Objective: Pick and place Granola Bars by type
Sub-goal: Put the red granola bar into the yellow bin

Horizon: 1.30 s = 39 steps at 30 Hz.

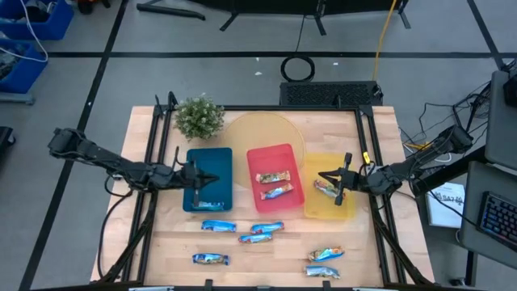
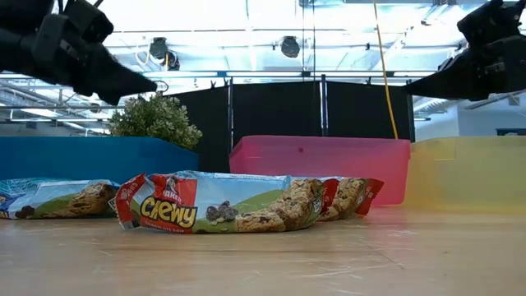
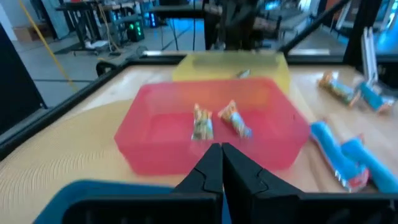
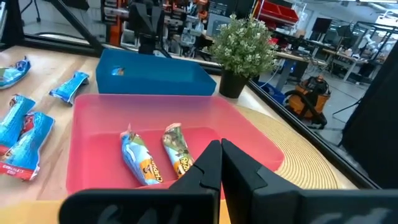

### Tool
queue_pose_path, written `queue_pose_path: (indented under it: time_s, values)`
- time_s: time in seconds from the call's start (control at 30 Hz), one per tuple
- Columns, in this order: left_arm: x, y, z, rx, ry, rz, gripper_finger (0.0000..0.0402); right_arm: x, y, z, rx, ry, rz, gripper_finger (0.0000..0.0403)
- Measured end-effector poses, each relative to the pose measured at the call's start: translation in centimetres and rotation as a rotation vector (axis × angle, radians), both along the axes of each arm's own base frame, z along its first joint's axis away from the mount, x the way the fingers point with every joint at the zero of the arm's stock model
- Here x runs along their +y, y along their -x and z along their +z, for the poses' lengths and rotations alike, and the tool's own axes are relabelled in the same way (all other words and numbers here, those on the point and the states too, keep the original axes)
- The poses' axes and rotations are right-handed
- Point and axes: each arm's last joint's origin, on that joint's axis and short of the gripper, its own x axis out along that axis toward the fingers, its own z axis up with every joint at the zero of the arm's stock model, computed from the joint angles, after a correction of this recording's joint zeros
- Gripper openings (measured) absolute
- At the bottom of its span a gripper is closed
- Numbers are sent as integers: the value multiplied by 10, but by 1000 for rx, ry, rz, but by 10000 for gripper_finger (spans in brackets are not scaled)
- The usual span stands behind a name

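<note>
Sorting is under way, judging by the layout: two Granola Bars (image 1: pixel 271 184) lie in the red tray (image 1: pixel 275 153), one in the blue tray (image 1: pixel 208 160) left of it, one in the yellow tray (image 1: pixel 347 212) right of it. Six more wait on the surface (image 1: pixel 371 242) nearby. The left gripper (image 1: pixel 212 179) and right gripper (image 1: pixel 323 175) flank the red tray, fingers closed and empty.

Granola Bars (image 1: pixel 260 233) lie flat, some in trays (image 1: pixel 279 175).

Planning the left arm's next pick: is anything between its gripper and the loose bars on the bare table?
Nothing visible. The left gripper hangs over the blue tray; the loose bars lie just past the tray's near rim, on open wood.
</note>
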Motion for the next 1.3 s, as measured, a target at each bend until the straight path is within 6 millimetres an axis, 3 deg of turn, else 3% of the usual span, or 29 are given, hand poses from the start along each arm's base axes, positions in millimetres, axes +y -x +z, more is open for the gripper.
queue_pose_path:
  time_s: [0.23, 0.43, 0.8, 1.0, 1.3]
  values:
    - [0, 0, 0, 9, -96, -19, 6, -1, -1, 3, -35, -18, -48, 0]
    - [0, 0, 1, 8, -173, -39, 26, -1, -3, 5, -36, 73, -98, 0]
    - [0, 0, 3, -11, -172, -39, 11, 6, -16, 22, -86, 156, -87, 0]
    - [0, 0, 5, -40, -89, -25, 42, 20, -41, 42, -42, 172, -57, 0]
    - [-1, 0, 4, -42, -16, -20, 62, 50, -102, 65, 155, 179, -64, 0]
